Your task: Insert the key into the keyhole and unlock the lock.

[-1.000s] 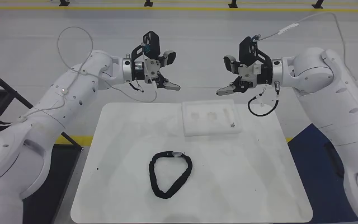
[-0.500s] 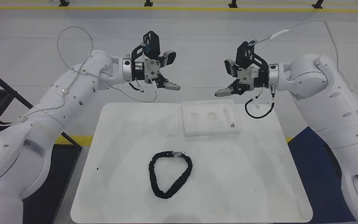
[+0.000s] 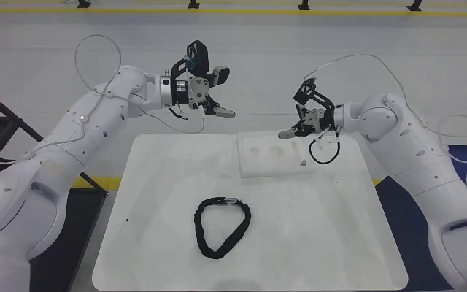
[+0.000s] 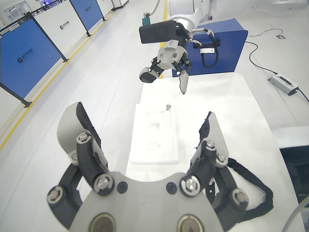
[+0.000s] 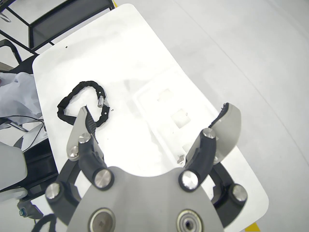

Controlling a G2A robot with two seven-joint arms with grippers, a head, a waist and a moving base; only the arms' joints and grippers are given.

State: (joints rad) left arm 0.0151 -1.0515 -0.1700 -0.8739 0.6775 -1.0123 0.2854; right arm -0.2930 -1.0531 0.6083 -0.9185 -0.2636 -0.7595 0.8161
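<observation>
Descent brings the right gripper (image 3: 295,125), open and empty, near the key (image 3: 301,163) in the far tray (image 3: 255,169), apparently ready to grasp.

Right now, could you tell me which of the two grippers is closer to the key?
The right gripper: it hovers at the end of the tray where the key lies, while the left gripper hangs off past the tray's other end.

Factory hall; blue partitions (image 4: 24,56); yellow floor lines (image 3: 241,11)
</observation>
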